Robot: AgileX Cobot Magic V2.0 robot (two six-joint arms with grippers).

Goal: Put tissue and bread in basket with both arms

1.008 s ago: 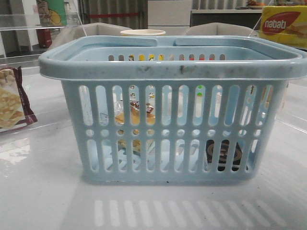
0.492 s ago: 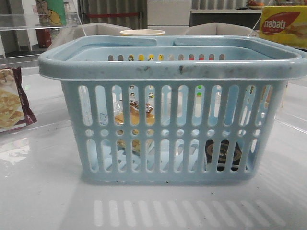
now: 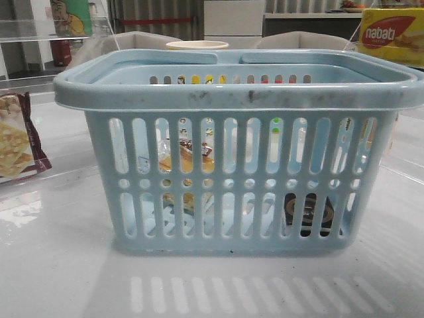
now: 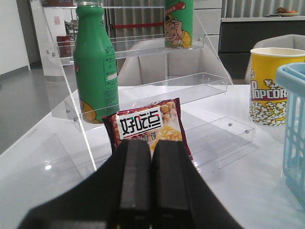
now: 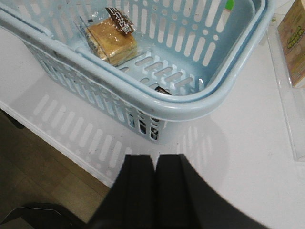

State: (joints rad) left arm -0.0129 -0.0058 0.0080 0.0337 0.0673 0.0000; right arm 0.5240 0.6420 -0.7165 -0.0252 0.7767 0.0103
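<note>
the light-blue basket (image 3: 232, 93) stands on the glossy white table (image 3: 59, 265), its thick rim scuffed with dark marks and both handles folded down along the top. through the slots in the front view the bread (image 3: 189, 159) shows as a golden-tan block toward the left half of the basket, lying on the floor inside; the right wrist view makes this plainer, with the bread (image 5: 112, 40) in its clear wrapper and a dark brown label at one end. the tissue (image 3: 307, 212) sits low in the right corner of the basket, a small dark pack behind the slots; in the right wrist view only a dark sliver (image 5: 163, 90) of it peeks over the rim, so its exact pose is hard to tell. the left gripper (image 4: 151, 191) is clenched with its black fingers pressed together and nothing between them, held over the table facing a maroon-edged cracker packet (image 4: 150, 126) that leans by a green bottle (image 4: 96, 62) on a clear acrylic shelf (image 4: 190, 86), with a yellow popcorn cup (image 4: 269, 86) off beside the basket. the right gripper (image 5: 155, 191) is likewise closed and empty, outside the basket near its corner. a yellow nabati box (image 3: 392, 33) stands behind the basket to the right.
</note>
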